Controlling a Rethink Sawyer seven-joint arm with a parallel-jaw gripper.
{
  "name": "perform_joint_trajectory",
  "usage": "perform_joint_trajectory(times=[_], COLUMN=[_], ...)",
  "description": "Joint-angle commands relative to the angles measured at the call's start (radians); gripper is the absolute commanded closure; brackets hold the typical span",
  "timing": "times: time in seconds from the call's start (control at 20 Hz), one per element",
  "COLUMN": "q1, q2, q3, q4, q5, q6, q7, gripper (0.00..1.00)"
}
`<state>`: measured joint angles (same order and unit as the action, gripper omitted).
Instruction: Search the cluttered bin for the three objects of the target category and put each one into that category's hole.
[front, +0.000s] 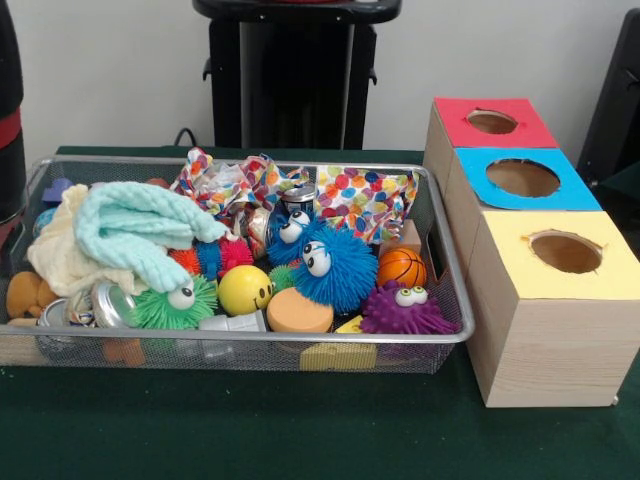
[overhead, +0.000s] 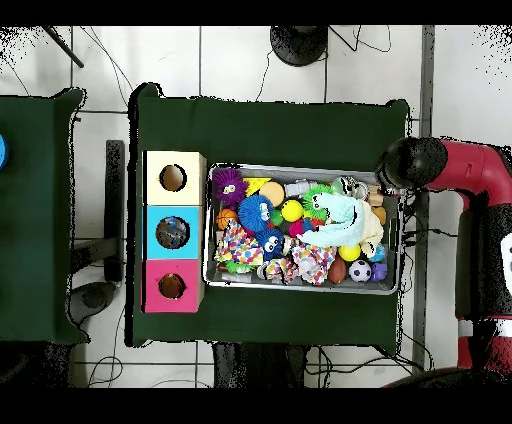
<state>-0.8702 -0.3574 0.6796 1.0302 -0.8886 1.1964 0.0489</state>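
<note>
1. The cluttered bin (front: 250, 340), a shallow wire-mesh tray, lies on the green-covered table (front: 300, 430). In the overhead view you see its rim (overhead: 300, 168) just beside the row of three boxes.
2. Look for the three objects at the bin's left end in the front view. One tan-brown furry shape (front: 24, 294) lies there against the near rim, partly under the cream cloth (front: 60, 258). You cannot pick out the other two among the clutter.
3. A mint-green cloth (front: 140, 230) is draped over the cream one.
4. Mid-bin you see a blue spiky ball (front: 330, 265) with googly eyes, a green one (front: 175, 303), a purple one (front: 405, 310), a yellow smiley ball (front: 245, 288) and a small basketball (front: 401, 267).
5. A polka-dot wrapping (front: 365, 195) stands along the far rim.
6. The hole (front: 492, 122) in the red-topped box is open and unobstructed. That box is farthest from the front camera, behind the blue-topped box (front: 523, 178) and the yellow-topped box (front: 566, 252). The overhead view shows the same hole (overhead: 172, 286) at the row's lower end.
7. The arm (overhead: 470, 170) shows in the overhead view to the right of the bin, and its black end (overhead: 410, 162) hangs by the bin's upper right corner. You cannot make out the gripper on it, so you cannot tell how far open it is or whether it holds anything.
</note>
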Motion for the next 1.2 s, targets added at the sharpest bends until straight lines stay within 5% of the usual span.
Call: perform_joint_trajectory(times=[0.05,0.45,1.2], q1=[-0.017,-0.054,-0.098], q2=[0.047,0.05,-0.017], q3=[-0.059,-0.054,-0.028], q4=[0.0,0.087,0.323], q5=[-0.045,0.002,0.062], q6=[0.105,0.101,-0.002], q7=[-0.323,-0.376,-0.242], gripper=[0.0,0.0,0.0])
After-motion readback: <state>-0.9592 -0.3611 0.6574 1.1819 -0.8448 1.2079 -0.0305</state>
